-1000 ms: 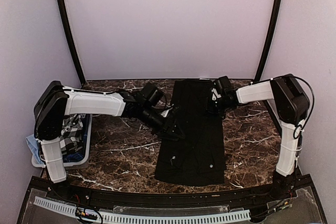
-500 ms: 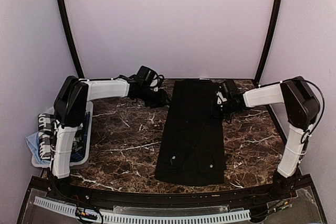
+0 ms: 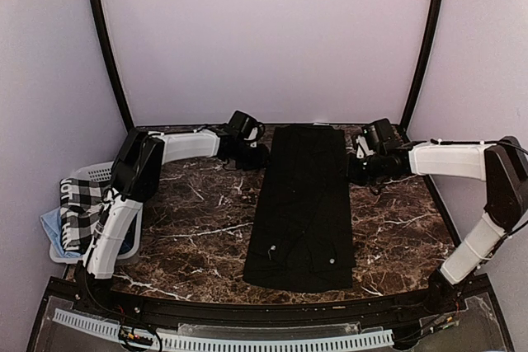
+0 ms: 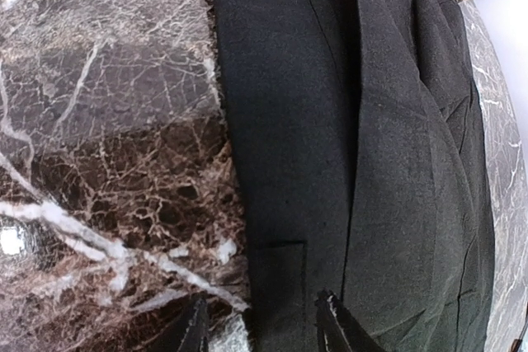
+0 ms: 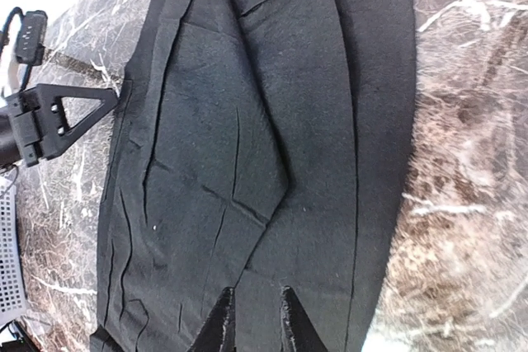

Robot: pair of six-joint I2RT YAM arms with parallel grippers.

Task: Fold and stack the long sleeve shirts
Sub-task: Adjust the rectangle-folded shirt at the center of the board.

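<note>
While lying flat, the black shirt [image 3: 301,204] shows creases.

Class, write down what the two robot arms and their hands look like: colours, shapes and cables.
The left arm and the right arm both have white tube-like links joined by bulky black joints. A thin black cable curls beside the left wrist. The left hand and the right hand are black, each with two slim, tapering fingers.

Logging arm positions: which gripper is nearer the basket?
Left. The left gripper sits off the shirt's left edge, toward the basket; the right gripper is beyond the shirt's right edge.
</note>
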